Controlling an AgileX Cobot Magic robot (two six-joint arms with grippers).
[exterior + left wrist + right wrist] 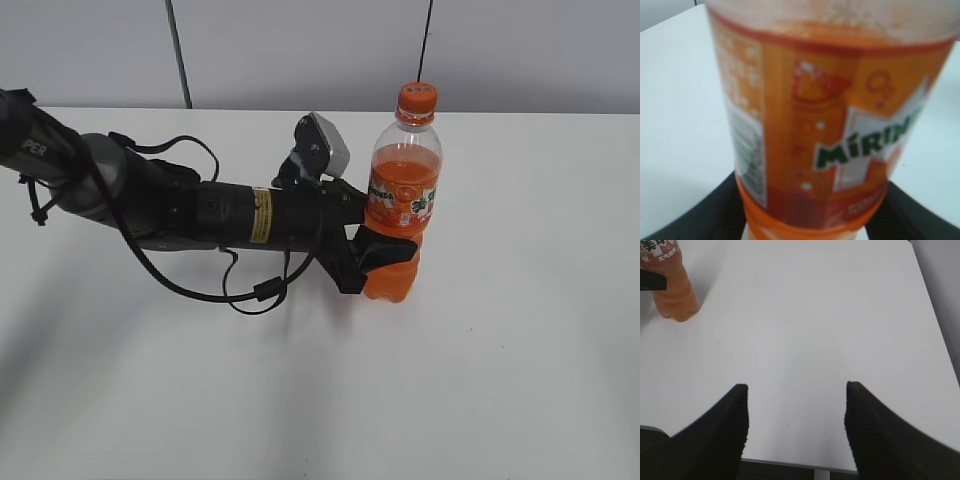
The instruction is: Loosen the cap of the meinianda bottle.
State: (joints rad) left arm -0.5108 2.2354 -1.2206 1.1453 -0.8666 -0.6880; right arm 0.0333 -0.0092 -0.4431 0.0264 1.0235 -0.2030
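Note:
The meinianda bottle [402, 190] stands upright on the white table, right of centre, with orange drink and an orange-white-green label. Its small orange cap [417, 98] sits on top, untouched. My left gripper [380, 255] is shut on the bottle's lower waist, its black fingers on both sides. In the left wrist view the label [840, 130] fills the frame, with the fingers [810, 215] at the bottom corners. My right gripper [796, 412] is open and empty, far from the bottle [671, 287], which shows at the upper left of its view. The right arm is outside the exterior view.
The white table [500, 380] spreads around the bottle. The left arm [200, 210] and its loose cable lie across the table's left half. The table's near edge [790, 464] shows under the right gripper. A grey wall stands behind.

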